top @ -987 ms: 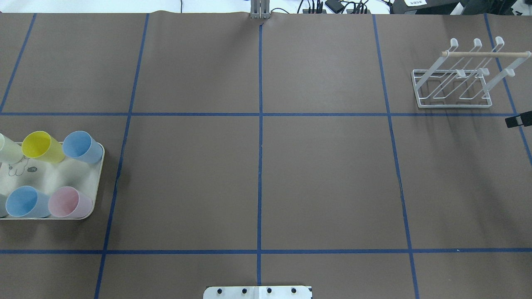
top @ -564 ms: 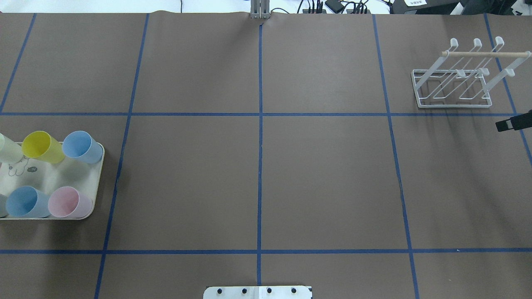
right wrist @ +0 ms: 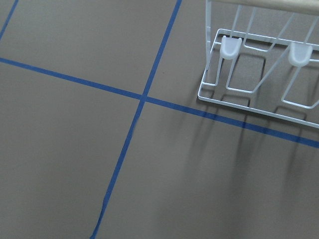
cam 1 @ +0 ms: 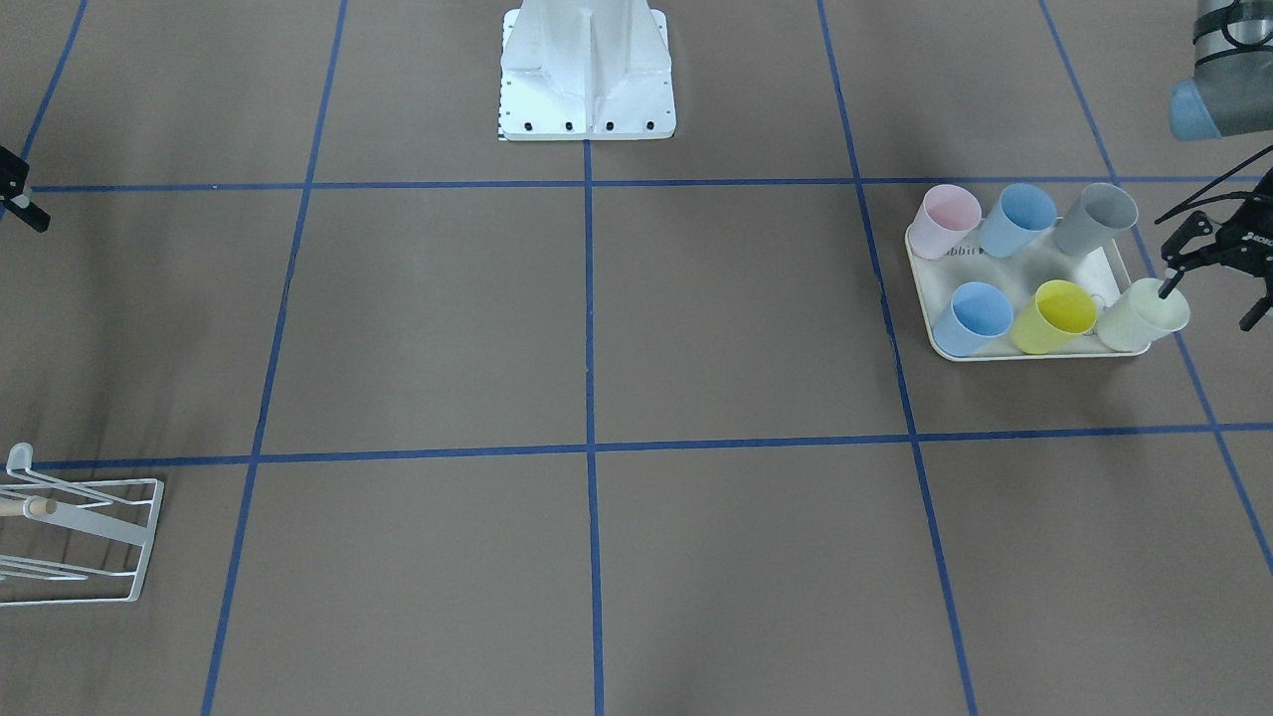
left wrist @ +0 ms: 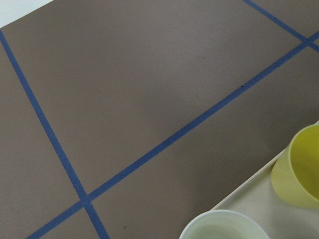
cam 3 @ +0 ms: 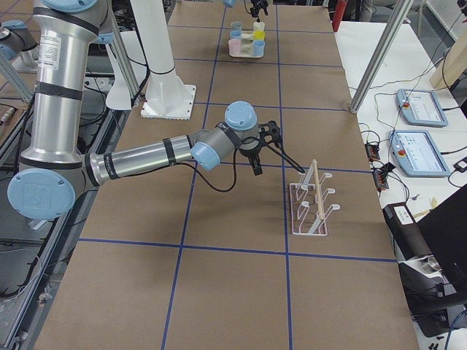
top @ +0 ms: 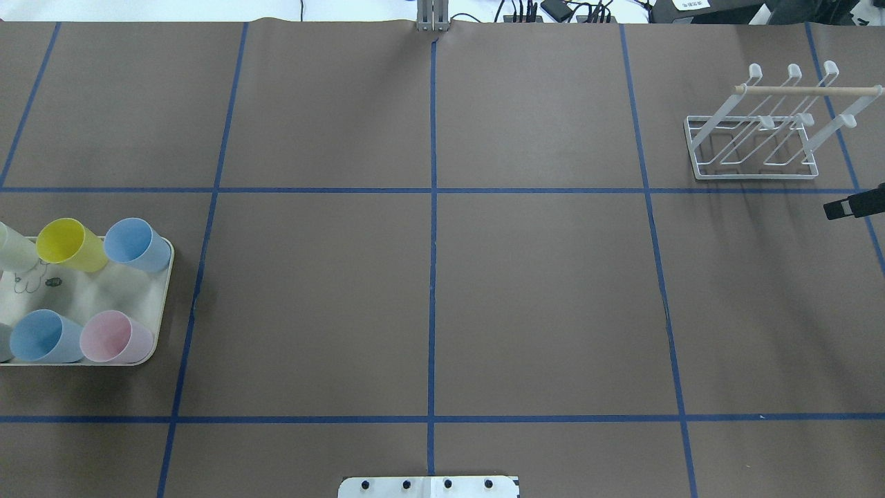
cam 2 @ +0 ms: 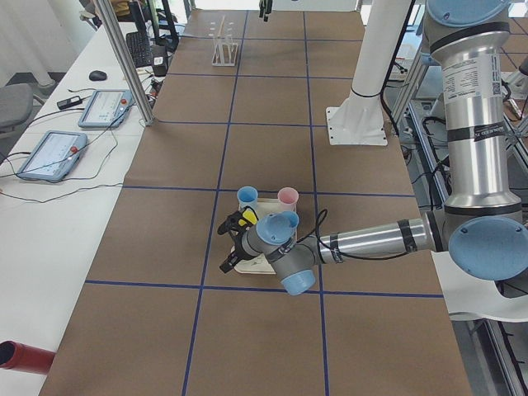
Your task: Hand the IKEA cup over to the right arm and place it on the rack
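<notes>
Several IKEA cups stand on a cream tray [cam 1: 1034,267]: pink [cam 1: 947,221], two blue, grey, yellow [cam 1: 1054,315] and pale green [cam 1: 1144,313]. My left gripper [cam 1: 1209,301] is open at the tray's outer end, one fingertip at the pale green cup's rim. The left wrist view shows that cup [left wrist: 224,228] and the yellow one [left wrist: 299,172] just below. The white rack [top: 753,178] with its wooden dowel stands far right. My right gripper [cam 3: 261,149] hovers open and empty beside the rack; only one finger [top: 845,207] shows overhead.
The white robot base [cam 1: 587,80] sits at the table's middle edge. Blue tape lines divide the brown table [top: 539,297] into squares. The right wrist view shows the rack's pegs [right wrist: 230,46] and base close ahead. Tablets [cam 2: 49,153] lie on a side bench.
The right gripper's finger slid a little left in the overhead view, then stopped. Cups, tray and rack have not moved.
</notes>
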{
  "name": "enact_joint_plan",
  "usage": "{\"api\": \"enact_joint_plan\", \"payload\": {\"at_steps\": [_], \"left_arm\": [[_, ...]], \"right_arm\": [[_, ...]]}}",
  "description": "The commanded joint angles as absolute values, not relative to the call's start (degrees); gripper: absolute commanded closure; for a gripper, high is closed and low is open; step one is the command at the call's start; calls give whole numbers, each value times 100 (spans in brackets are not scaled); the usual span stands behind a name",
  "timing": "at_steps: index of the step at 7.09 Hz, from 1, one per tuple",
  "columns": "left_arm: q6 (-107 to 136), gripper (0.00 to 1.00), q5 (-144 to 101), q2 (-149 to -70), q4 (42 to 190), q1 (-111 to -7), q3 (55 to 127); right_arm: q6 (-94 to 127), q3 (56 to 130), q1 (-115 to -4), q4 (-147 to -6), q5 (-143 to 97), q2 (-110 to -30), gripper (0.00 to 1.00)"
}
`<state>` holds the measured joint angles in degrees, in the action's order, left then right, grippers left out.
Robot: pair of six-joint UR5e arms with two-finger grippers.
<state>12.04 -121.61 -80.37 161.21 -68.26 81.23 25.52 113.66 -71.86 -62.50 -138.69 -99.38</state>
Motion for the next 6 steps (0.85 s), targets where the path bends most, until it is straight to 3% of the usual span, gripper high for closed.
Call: {"api": "enact_joint_plan", "payload": {"at_steps": [1,2,3,6], "left_arm": [[1213,27,-12120,-8051,16137,-6750,8060],[1213,48,-12120,-8059,16137,-6680,8016],[1204,56,-12138,-8068,16137,-6627,8016],[1195,58,-12182,-8068,16198,-6609,8007]], "right_arm": [[2549,11364,-7172,-6240,-13869,-9940,0],[2549,11364,-7163,-6240,-13869,-9949,0],[2549,11356,-7163,-6240,-13869,-9958,0],[2549,11355,-7163,-6240,-13869,-9958,0]]}}
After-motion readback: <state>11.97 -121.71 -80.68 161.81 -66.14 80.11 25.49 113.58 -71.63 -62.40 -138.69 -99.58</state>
